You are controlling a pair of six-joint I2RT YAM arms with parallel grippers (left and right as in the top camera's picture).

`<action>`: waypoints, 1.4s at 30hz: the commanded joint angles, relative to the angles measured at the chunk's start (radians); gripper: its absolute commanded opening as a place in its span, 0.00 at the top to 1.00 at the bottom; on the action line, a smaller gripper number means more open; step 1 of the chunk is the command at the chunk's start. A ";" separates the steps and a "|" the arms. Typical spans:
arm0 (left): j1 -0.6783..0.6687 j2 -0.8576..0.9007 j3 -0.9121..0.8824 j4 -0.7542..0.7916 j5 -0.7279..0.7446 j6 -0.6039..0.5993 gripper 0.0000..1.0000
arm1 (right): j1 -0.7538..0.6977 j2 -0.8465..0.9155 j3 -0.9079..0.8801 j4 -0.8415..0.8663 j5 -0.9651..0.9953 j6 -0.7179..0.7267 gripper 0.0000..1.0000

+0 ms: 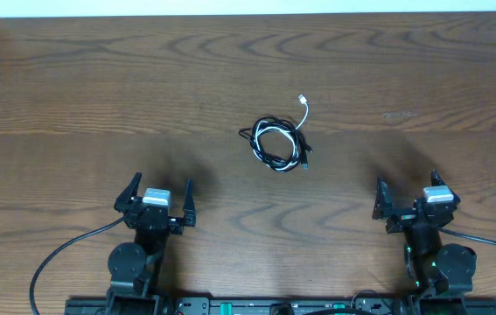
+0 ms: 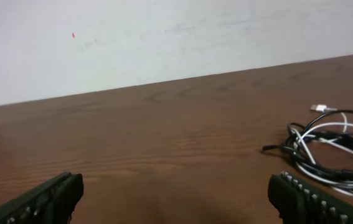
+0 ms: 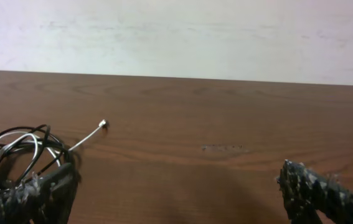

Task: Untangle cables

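The cables [image 1: 277, 142] lie in one small coiled tangle near the table's middle: thin black loops wound with a thin white cable whose plug end [image 1: 303, 101] sticks out toward the far right. The tangle shows at the right edge of the left wrist view [image 2: 332, 149] and at the left of the right wrist view [image 3: 20, 155]. My left gripper [image 1: 157, 197] is open and empty, near the front left, well short of the tangle. My right gripper [image 1: 409, 194] is open and empty at the front right.
The brown wooden table [image 1: 99, 87] spreads wide around the tangle. A pale wall [image 2: 164, 37] stands behind its far edge. Thick black arm wires [image 1: 64, 254] run along the front edge by the arm bases.
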State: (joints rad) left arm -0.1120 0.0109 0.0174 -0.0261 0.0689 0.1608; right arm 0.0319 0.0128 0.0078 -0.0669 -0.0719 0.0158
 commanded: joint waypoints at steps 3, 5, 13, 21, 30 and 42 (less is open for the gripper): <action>0.004 0.005 -0.005 -0.037 0.012 -0.129 0.00 | -0.004 0.001 0.005 -0.001 -0.061 -0.012 0.01; 0.004 0.018 0.003 -0.033 0.012 -0.173 0.00 | -0.004 0.001 0.017 0.000 -0.069 0.005 0.01; 0.004 0.140 0.063 0.080 0.014 -0.199 0.00 | -0.004 0.007 0.109 -0.014 -0.069 0.021 0.01; 0.004 0.423 0.319 0.016 0.060 -0.175 0.00 | -0.004 0.140 0.247 -0.056 -0.055 0.071 0.01; 0.004 0.818 0.798 -0.351 0.146 -0.127 0.00 | -0.004 0.441 0.531 -0.173 -0.131 0.170 0.01; -0.010 1.225 1.244 -0.740 0.291 -0.109 0.00 | -0.004 0.855 1.026 -0.630 -0.205 0.132 0.01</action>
State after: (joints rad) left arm -0.1123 1.1553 1.1633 -0.7097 0.2916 0.0319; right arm 0.0311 0.7925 0.9234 -0.6315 -0.2459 0.1711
